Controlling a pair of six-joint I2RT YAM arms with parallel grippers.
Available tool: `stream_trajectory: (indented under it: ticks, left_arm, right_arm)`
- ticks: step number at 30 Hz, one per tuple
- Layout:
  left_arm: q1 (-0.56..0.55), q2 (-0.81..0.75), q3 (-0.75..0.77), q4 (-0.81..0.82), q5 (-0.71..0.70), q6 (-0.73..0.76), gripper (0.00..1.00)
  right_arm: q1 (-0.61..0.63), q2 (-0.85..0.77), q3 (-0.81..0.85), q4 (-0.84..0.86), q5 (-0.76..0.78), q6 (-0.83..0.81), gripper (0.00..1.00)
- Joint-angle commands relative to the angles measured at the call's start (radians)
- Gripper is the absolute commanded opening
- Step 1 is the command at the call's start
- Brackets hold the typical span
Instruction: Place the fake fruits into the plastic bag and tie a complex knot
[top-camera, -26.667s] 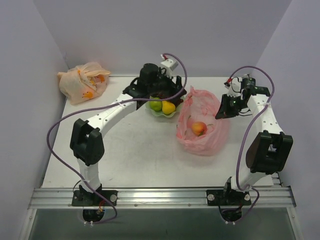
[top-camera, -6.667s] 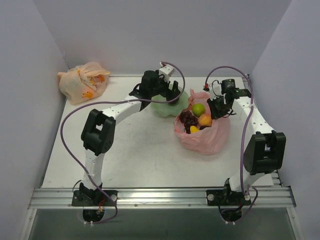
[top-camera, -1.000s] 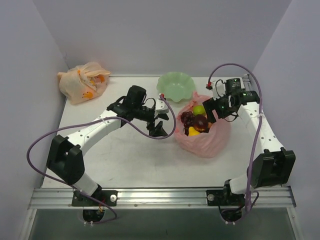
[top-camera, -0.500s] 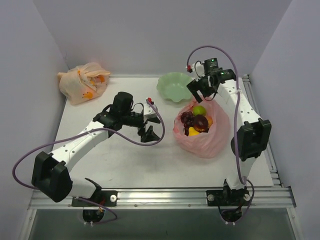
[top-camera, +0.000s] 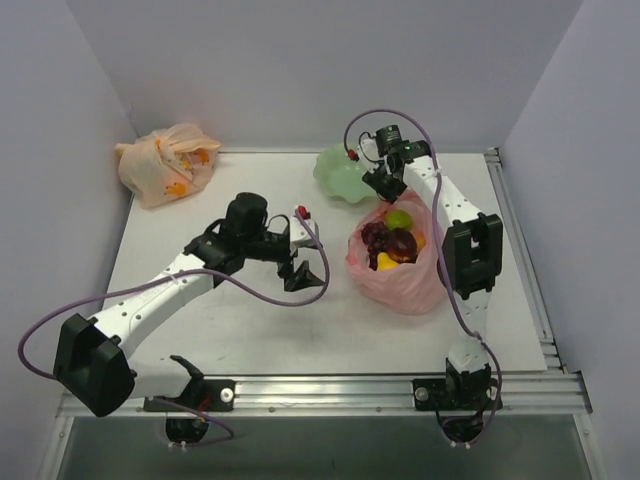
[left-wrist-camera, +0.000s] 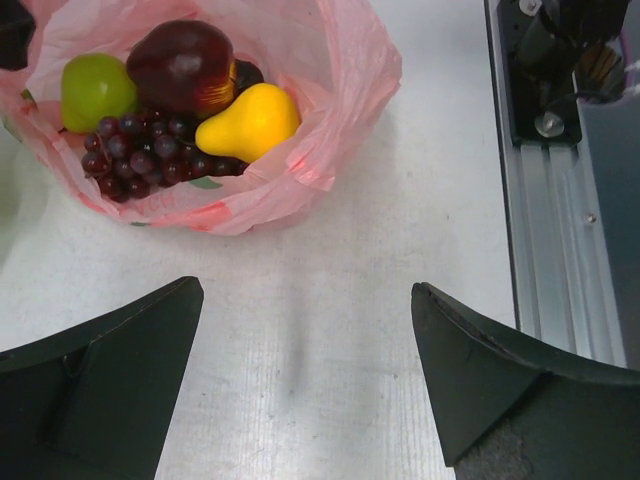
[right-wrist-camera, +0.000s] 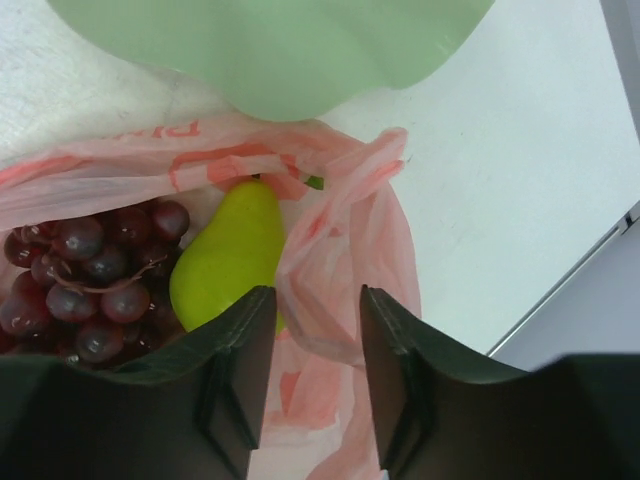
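The pink plastic bag (top-camera: 420, 282) lies open right of centre, holding the fake fruits: a green pear (top-camera: 398, 219), dark grapes (top-camera: 375, 238), a dark red fruit (top-camera: 402, 243) and a yellow pear (top-camera: 388, 261). The left wrist view shows the bag (left-wrist-camera: 340, 90) with the same fruits, the yellow pear (left-wrist-camera: 250, 120) in front. My left gripper (top-camera: 303, 272) hangs wide open and empty over bare table, left of the bag. At the bag's back rim my right gripper (right-wrist-camera: 315, 330) stands part open, with a fold of the bag (right-wrist-camera: 320, 270) between its fingers beside the green pear (right-wrist-camera: 225, 260).
An empty green bowl (top-camera: 335, 172) sits just behind the bag, close to my right gripper (top-camera: 385, 185). A tied pale orange bag (top-camera: 165, 160) rests in the far left corner. A metal rail (left-wrist-camera: 555, 220) runs along the table's near edge.
My right arm has swung from the bag's right side to its back rim, and its jaws have narrowed around a fold of plastic. The left gripper drew back from the bag a little.
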Motion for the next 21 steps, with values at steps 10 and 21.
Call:
stream_trajectory:
  ticks: [10, 21]
  left_arm:
    - [-0.141, 0.117, 0.125, 0.038, -0.180, 0.129, 0.97]
    - [-0.205, 0.210, 0.190, 0.080, -0.214, 0.144, 0.97]
  right_arm:
    - [0.006, 0.043, 0.055, -0.002, 0.048, -0.002, 0.57]
    - [-0.007, 0.093, 0.101, -0.001, 0.033, 0.017, 0.13]
